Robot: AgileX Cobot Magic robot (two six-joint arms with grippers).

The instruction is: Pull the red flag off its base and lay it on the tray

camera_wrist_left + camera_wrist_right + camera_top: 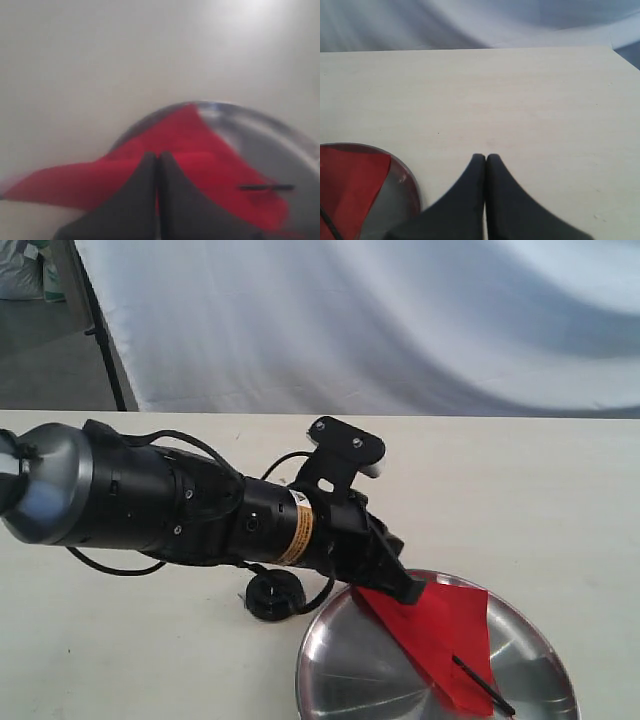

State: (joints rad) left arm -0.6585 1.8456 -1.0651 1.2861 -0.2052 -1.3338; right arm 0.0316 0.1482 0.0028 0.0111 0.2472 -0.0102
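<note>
The red flag (440,625) is spread over the left part of the shiny steel tray (335,665), its thin black stick (483,685) pointing toward the tray's near side. My left gripper (412,592) hangs at the tray's left rim, shut on nothing above the upper corner of the cloth. In the left wrist view the fingertips (158,155) press together with the red flag (200,145) below them, over the tray (270,135). The round black base (273,595) sits on the table under the left arm, with no stick in it. My right gripper (486,156) is shut on nothing above bare table, beside the tray (400,195).
A pale wooden table (520,490) carries everything. A white cloth backdrop (400,320) hangs behind it, with a black stand leg (100,330) at the back left. The table's far right corner (612,47) shows in the right wrist view.
</note>
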